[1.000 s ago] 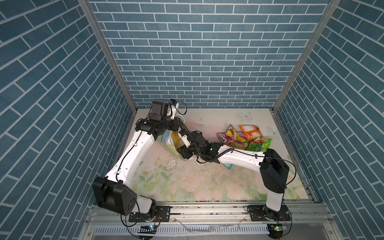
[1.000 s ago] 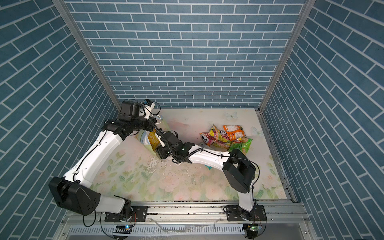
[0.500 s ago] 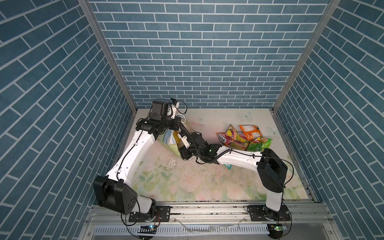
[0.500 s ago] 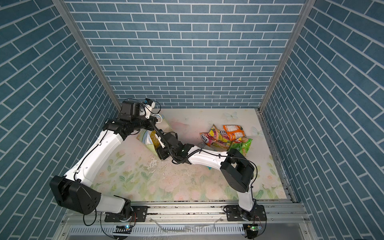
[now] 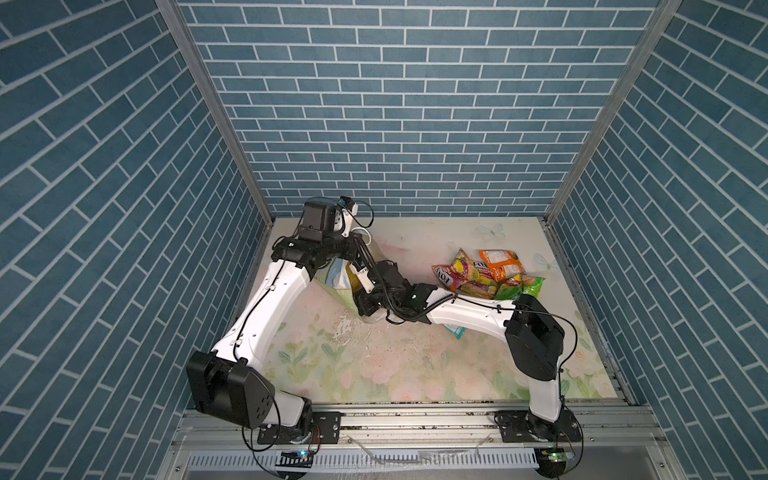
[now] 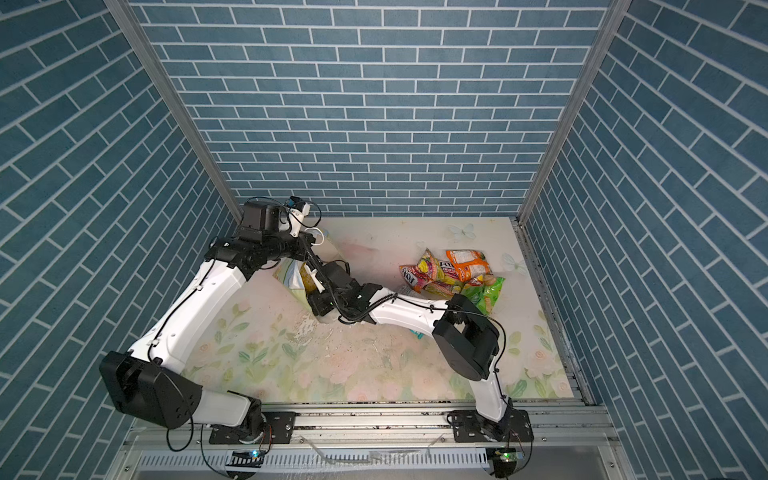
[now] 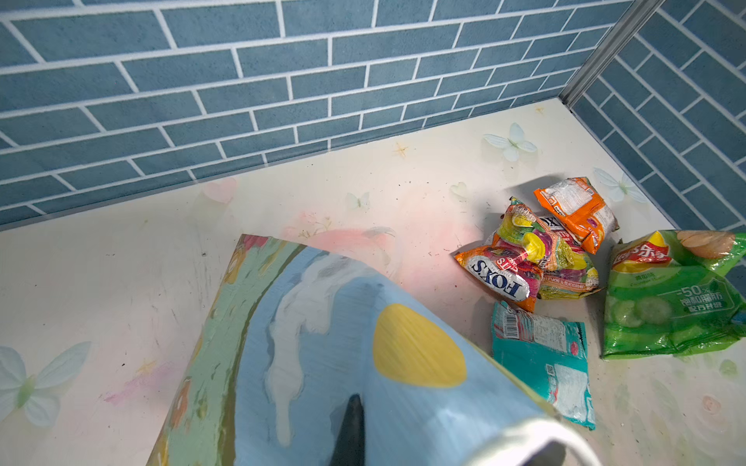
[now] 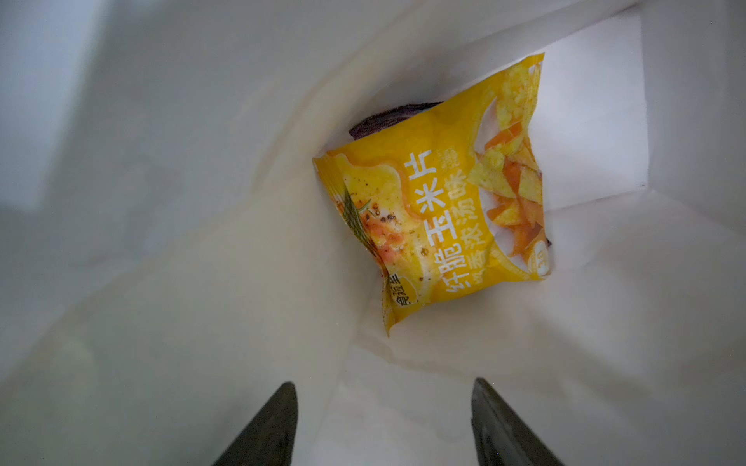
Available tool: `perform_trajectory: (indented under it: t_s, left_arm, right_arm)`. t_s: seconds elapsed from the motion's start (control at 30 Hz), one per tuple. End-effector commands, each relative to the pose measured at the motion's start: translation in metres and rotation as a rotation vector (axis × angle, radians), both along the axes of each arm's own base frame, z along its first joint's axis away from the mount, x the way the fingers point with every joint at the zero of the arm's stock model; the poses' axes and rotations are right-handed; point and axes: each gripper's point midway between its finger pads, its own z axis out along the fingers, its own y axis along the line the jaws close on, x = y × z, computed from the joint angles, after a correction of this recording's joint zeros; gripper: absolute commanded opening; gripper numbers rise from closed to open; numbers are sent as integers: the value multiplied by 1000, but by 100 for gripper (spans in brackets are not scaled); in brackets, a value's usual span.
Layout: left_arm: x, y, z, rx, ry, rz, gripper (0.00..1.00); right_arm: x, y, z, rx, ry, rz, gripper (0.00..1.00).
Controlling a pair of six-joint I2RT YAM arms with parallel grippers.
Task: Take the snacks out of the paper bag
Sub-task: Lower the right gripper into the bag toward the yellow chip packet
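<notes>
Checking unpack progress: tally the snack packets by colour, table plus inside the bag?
Orange packet: 1
FOX'S fruit-print packets: 2, overlapping
Green Lay's bag: 1
Teal packet: 1
Yellow packet, inside the paper bag: 1
Purple packet, mostly hidden behind the yellow one: 1
Total: 7

walls point(image 5: 415, 124): teal brick | tabletop point(image 5: 374, 365): pale floral print | corner posts point(image 5: 220, 116): metal

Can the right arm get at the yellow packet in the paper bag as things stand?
Probably yes: the right tool is inside the paper bag, jaws open and aimed at the yellow packet, with only bare white paper between them.
</notes>
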Motion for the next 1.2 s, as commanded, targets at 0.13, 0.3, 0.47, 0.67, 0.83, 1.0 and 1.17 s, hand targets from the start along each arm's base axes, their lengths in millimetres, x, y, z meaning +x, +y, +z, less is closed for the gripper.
perform_trajectory:
  t_s: [0.13, 0.3, 0.47, 0.67, 0.83, 1.0, 1.17]
  left_arm:
    - [2, -5, 9, -34, -28, -19, 0]
    - [2, -6, 9, -38, -25, -24, 0]
    - [1, -7, 11, -43, -29, -29, 0]
    - [0, -8, 12, -49, -30, -35, 0]
    - [0, -11, 12, -57, -27, -45, 0]
    - [-1, -11, 12, -60, -27, -47, 0]
    - [0, -12, 11, -62, -24, -50, 0]
  right_arm:
    - [1, 10, -11, 1, 38, 2, 70]
    - [8, 11, -18, -15, 41, -30, 71]
    - [13, 15, -22, -16, 55, -39, 71]
    - [26, 13, -32, -74, 55, -99, 72]
    - [30, 17, -38, -79, 59, -103, 72]
    - [51, 7, -45, -147, 28, -222, 72]
    - [64, 6, -49, -141, -11, -259, 72]
